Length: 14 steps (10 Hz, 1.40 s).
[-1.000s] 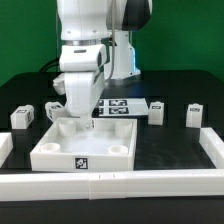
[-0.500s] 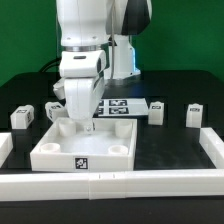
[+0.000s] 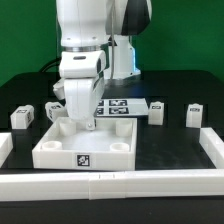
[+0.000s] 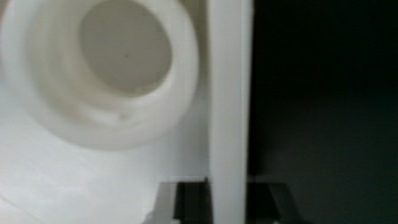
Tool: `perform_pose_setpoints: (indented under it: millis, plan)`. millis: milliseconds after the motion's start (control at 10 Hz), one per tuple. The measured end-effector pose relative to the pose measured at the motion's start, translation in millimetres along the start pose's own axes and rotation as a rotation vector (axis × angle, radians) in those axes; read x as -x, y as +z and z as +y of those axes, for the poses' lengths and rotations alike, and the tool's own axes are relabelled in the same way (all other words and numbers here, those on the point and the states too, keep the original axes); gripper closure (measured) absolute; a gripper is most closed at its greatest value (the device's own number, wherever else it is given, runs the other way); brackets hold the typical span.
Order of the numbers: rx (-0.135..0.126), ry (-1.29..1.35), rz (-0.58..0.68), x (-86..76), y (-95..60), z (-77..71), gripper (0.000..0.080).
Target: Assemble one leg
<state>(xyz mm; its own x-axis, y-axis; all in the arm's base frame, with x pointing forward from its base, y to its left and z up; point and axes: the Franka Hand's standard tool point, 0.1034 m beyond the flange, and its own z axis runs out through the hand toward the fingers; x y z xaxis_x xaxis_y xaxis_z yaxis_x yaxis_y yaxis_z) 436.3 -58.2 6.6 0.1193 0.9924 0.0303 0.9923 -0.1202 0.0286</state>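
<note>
Black worktop (image 3: 170, 140) carries four loose legs. The first leg (image 3: 20, 117) and second leg (image 3: 52, 112) lie toward its edge on the exterior view's left, and the third leg (image 3: 157, 111) and fourth leg (image 3: 195, 115) toward the opposite edge; there is also one tray (image 3: 60, 150) and one marker board (image 3: 122, 104). Only the wrist view shows the end effector (image 3: 80, 124) with its fingers (image 4: 178, 203) close on either side of the tray's wall beside one round socket (image 4: 107, 70); I cannot tell whether they pinch it.

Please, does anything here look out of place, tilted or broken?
Nothing stands out. The white tray lies flat on the table. Four small legs lie beside it, apart from each other. The hand hangs low over the far wall of the tray.
</note>
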Motion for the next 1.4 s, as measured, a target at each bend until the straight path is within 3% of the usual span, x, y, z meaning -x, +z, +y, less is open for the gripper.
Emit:
perform_pose_setpoints:
  millis: [400,500,600,800,1000,1400]
  plan:
    - [-0.002,-0.009,-0.001,0.6,-0.2,0.1,0.0742]
    - [-0.027,-0.075,-0.009,3.3,-4.1,2.3,0.0742]
    - [-0.031,-0.108,-0.014,-2.0,-6.8,7.1,0.0742]
    - [-0.045,-0.147,-0.004,-27.1,-2.6,12.5,0.0742]
    - [-0.033,-0.167,0.008,-57.4,1.9,30.8,0.0742]
    - [-0.021,-0.117,0.015,-106.8,3.5,43.5,0.0742]
